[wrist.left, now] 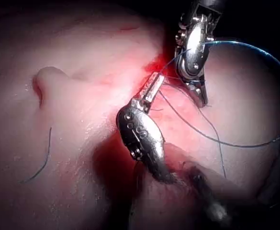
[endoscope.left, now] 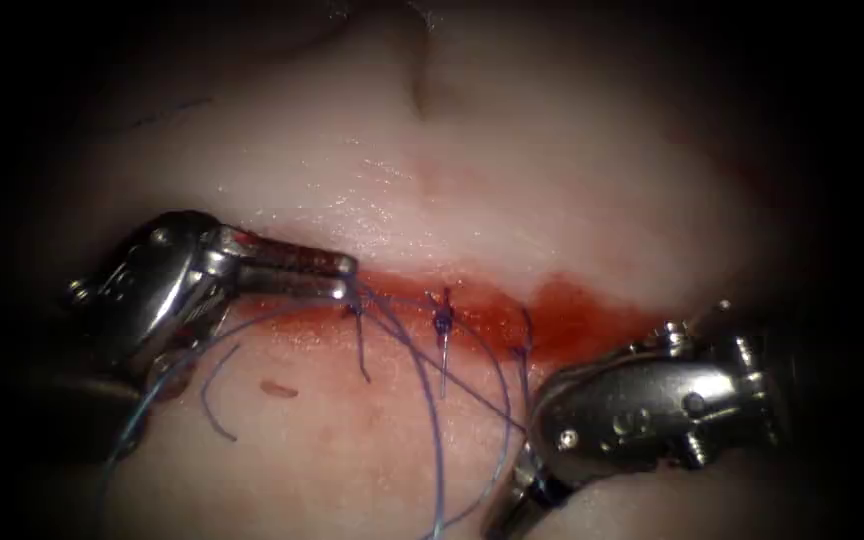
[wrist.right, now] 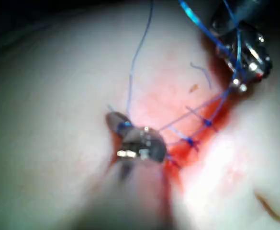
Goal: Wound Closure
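My left tool [endoscope.left: 337, 276] sits at the cut [endoscope.left: 512, 310], clamped on the thread [endoscope.left: 432, 400]. My right tool [endoscope.left: 512, 505], below the cut, also grips thread. Needle unseen. Knot-tying, I judge; next needs even tension.

endoscope: above and in front, close over the cut [endoscope.left: 512, 310]
wrist views: along each shaft, very near
shared: cut, thread [endoscope.left: 432, 400]

Two polished steel wristed tools — left tool [endoscope.left: 292, 272], right tool [endoscope.left: 517, 505] — round screws, slim ridged fingers [endoscope.left: 297, 260]
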Controlling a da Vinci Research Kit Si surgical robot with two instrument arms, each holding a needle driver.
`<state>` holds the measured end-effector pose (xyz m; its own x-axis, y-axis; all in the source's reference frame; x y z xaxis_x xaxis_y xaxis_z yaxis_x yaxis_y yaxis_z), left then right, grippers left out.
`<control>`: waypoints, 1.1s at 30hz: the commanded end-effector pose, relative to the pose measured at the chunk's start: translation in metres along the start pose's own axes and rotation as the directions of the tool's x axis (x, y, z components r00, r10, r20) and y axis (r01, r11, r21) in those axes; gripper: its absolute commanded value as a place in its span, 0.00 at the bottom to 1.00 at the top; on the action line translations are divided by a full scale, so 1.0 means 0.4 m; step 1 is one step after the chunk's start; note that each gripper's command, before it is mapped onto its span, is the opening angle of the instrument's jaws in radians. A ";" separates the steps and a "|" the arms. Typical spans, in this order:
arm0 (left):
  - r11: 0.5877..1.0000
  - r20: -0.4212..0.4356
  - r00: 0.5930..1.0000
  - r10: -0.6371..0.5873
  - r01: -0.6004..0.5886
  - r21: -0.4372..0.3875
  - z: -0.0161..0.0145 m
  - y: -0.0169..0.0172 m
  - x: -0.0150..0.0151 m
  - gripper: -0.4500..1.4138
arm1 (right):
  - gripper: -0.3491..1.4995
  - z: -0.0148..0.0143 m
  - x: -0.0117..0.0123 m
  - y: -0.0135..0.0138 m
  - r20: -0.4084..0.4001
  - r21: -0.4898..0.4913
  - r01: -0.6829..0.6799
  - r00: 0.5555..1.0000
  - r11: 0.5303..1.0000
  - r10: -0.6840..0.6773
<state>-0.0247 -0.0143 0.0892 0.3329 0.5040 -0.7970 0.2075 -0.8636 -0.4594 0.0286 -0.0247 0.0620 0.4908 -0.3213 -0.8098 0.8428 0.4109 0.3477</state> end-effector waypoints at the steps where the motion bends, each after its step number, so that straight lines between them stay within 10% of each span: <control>1: 1.000 -0.001 1.000 -0.004 0.004 -0.002 0.0007 0.0009 -0.0025 0.00 | 0.00 -0.0014 -0.0004 0.0011 -0.034 -0.034 -0.004 0.999 0.999 0.002; 10: 1.000 0.005 1.000 -0.005 0.005 -0.005 0.0026 0.0059 -0.0030 0.00 | 0.00 -0.0224 -0.0057 0.0020 -0.227 -0.232 -0.092 0.973 0.968 0.038; 33: 0.996 0.172 0.984 -0.038 0.051 -0.071 0.0189 0.0410 -0.0182 0.00 | 0.00 -0.0307 -0.0103 0.0095 -0.413 -0.392 -0.320 0.899 0.862 0.146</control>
<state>-0.0302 -0.0315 0.0840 0.1602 0.5205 -0.8387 0.2893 -0.8371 -0.4643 0.0265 -0.0109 0.0604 0.4751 0.1322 -0.8699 0.4729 0.7954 0.3791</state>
